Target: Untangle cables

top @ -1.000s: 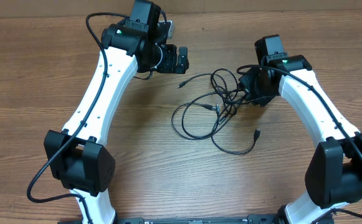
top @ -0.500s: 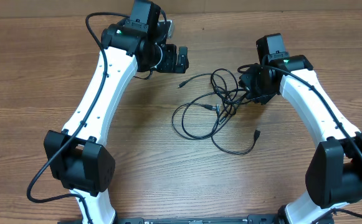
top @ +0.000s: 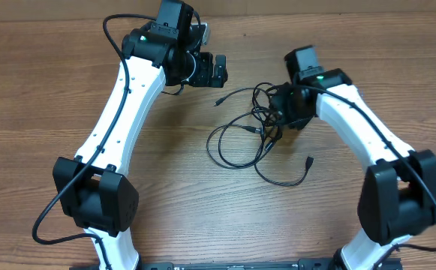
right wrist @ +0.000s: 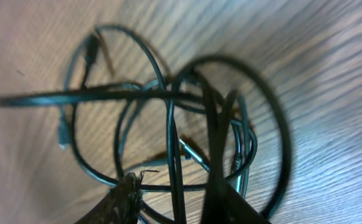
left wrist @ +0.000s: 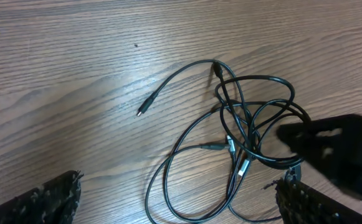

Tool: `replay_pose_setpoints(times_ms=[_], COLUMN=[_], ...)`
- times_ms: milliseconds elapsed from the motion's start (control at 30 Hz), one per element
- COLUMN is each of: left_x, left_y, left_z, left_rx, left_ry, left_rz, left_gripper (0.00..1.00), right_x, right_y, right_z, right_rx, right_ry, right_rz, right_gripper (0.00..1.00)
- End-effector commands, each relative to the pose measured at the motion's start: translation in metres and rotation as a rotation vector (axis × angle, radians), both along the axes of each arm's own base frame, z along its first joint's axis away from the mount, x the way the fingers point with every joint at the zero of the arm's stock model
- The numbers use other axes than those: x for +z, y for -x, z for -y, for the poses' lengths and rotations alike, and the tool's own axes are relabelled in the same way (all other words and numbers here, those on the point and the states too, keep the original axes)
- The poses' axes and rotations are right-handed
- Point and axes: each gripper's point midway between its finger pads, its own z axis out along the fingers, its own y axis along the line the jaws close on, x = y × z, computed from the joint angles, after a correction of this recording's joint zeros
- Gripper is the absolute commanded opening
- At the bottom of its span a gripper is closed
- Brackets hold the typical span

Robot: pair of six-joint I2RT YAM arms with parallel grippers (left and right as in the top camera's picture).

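The cables point(top: 261, 129) lie as a loose tangle of thin black loops at the table's middle. One plug end point(top: 219, 100) points up left and another point(top: 309, 160) lies lower right. My right gripper point(top: 279, 112) sits at the tangle's right edge, part open around the cables. In the right wrist view, strands point(right wrist: 168, 93) rise taut and blurred between its fingertips point(right wrist: 176, 208). My left gripper point(top: 219, 71) hovers open, up and left of the tangle, holding nothing. In the left wrist view the cables point(left wrist: 243, 134) spread between and beyond its wide-apart fingers point(left wrist: 56, 199).
Bare wooden table point(top: 67, 90) surrounds the tangle. The two white arms flank it, left arm point(top: 120, 112) and right arm point(top: 368, 127). The table's far edge runs along the top of the overhead view.
My right arm has swung left and slightly down. The left arm has not moved.
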Motion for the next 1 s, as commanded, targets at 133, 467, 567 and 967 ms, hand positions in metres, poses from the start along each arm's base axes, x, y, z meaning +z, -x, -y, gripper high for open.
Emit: replay_pose_setpoints(times_ms=[133, 467, 567, 967], left_x=[0.006, 0.005, 0.005, 0.002], left_y=[-0.003, -0.004, -0.004, -0.003], left_z=[-0.001, -0.007, -0.006, -0.006], left_rx=[-0.014, 0.001, 0.001, -0.001], left_ry=[-0.011, -0.04, -0.039, -0.042], left_rz=[0.029, 0.034, 0.035, 0.026], left_gripper=[1.0, 1.0, 1.0, 1.0], right_x=[-0.018, 0.006, 0.016, 0.044], right_y=[0.002, -0.004, -0.006, -0.005], right_z=[-0.007, 0.02, 0.025, 0.013], right_rx=[0.024, 0.006, 0.009, 0.08], right_ry=[0.013, 0.028, 0.029, -0.033], right_rz=[-0.04, -0.057, -0.052, -0.045], right_gripper=[0.35, 0.47, 0.47, 0.52])
